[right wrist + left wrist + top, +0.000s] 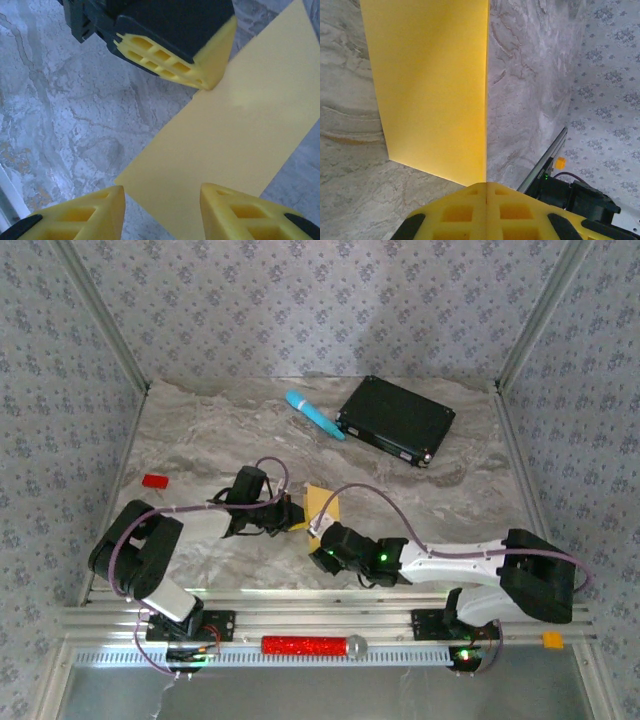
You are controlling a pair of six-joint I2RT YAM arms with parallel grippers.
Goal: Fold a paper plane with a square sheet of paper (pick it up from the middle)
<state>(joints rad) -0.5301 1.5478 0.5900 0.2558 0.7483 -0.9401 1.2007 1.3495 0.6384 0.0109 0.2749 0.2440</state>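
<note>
The left fingers point(455, 212) are cut off at the bottom of their picture, and the square sheet of paper point(430, 85) runs off the top. The right fingers point(85, 215) are cut off too. From above, both hide part of the paper.

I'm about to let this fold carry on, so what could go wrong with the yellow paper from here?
The left jaws are shut on just one edge of the yellow sheet of paper, so a tug from the other arm could slip or tear it. The right jaws stand open over a corner of the sheet, close to the marble table. Closing there may crumple the paper instead of creasing it.
</note>
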